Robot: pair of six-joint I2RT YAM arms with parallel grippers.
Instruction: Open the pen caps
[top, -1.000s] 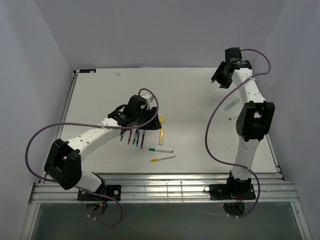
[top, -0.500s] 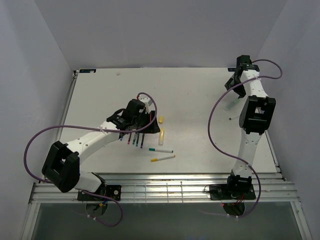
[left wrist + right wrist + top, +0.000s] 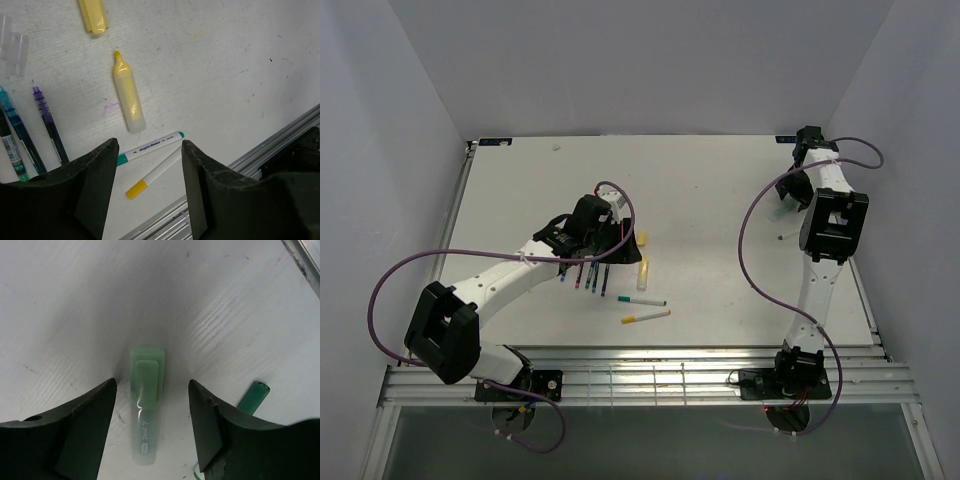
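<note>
My left gripper (image 3: 149,145) hangs open above two slim white pens, one with a green cap (image 3: 122,159) and one with a yellow cap (image 3: 136,190). Neither touches the fingers. An uncapped yellow highlighter (image 3: 127,95) lies further off, with its loose yellow cap (image 3: 93,15) beyond it. Dark slim pens (image 3: 47,115) lie in a row to the left. My right gripper (image 3: 152,382) is open and straddles a pale-green highlighter (image 3: 144,435) lying on the table with its green cap (image 3: 146,372) on. Its fingers are clear of the highlighter on both sides.
A clear cap (image 3: 15,50) lies by the dark pens. A dark green piece (image 3: 253,395) rests just right of the right fingers. The table's metal front rail (image 3: 280,145) runs close in front of the white pens. The right arm (image 3: 830,215) works near the far right edge.
The right arm swung right and toward the front and dropped its gripper over the pale-green highlighter. The left arm shifted only slightly above the pens.
</note>
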